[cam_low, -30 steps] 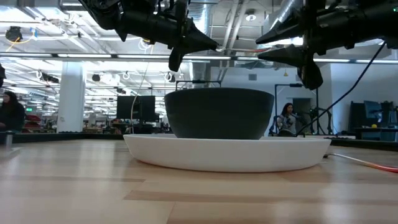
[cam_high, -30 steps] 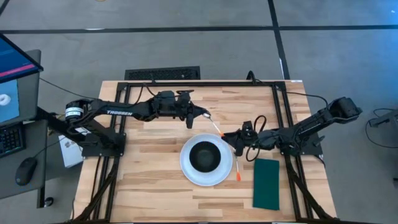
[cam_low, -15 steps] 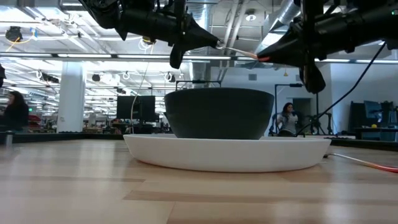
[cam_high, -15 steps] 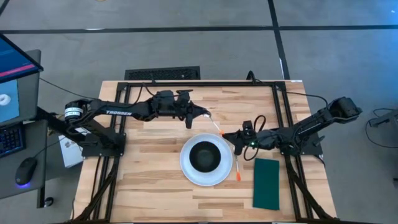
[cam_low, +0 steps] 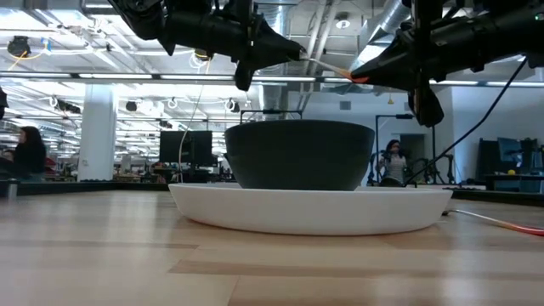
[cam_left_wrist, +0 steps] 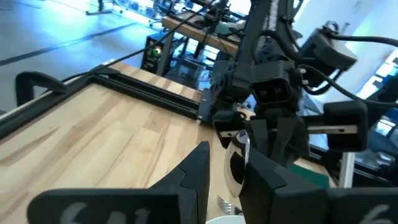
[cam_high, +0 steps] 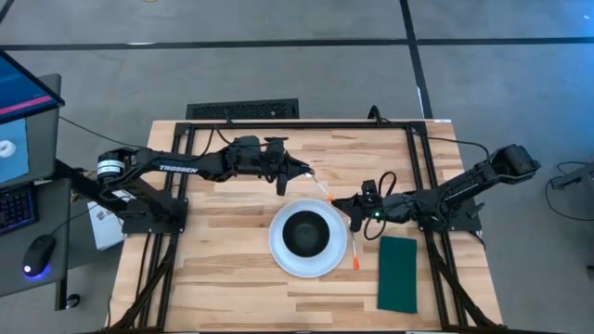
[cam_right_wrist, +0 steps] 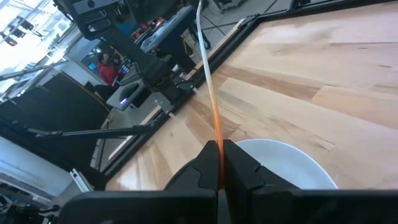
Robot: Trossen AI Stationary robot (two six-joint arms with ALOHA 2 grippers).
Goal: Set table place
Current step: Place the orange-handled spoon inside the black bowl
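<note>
A white plate (cam_high: 278,250) with a black bowl (cam_high: 306,232) on it sits mid-table. A fork (cam_high: 354,249) with an orange end lies just right of the plate, and a dark green napkin (cam_high: 397,274) lies flat further right. The spoon (cam_high: 320,186) hangs in the air beyond the plate's far right rim, between both arms. My right gripper (cam_high: 340,201) is shut on its orange handle end. My left gripper (cam_high: 302,173) is at its bowl end (cam_left_wrist: 239,142), fingers a little apart on either side of it (cam_left_wrist: 229,152). I cannot tell whether they touch it. My right gripper pinches the spoon's orange handle end (cam_right_wrist: 217,127) between its two fingers. The fingers come roughly level from the table's right and lie along the spoon, which sticks straight out past them. The spoon is lifted clear of the table, its bowl end (cam_low: 304,59) slightly higher.
Black frame rails (cam_high: 297,124) run along the table's far and side edges. A keyboard (cam_high: 243,109) lies beyond the far edge, and a monitor (cam_high: 23,102) and a mouse (cam_high: 37,252) are off the left side. Bare wood (cam_high: 213,269) lies left of the plate. People (cam_low: 393,161) show in the room behind.
My right gripper, open a second ago, has shut on the spoon's orange handle end. The spoon's bowl end has risen slightly by the left gripper. Both arms have otherwise stayed about where they were.
</note>
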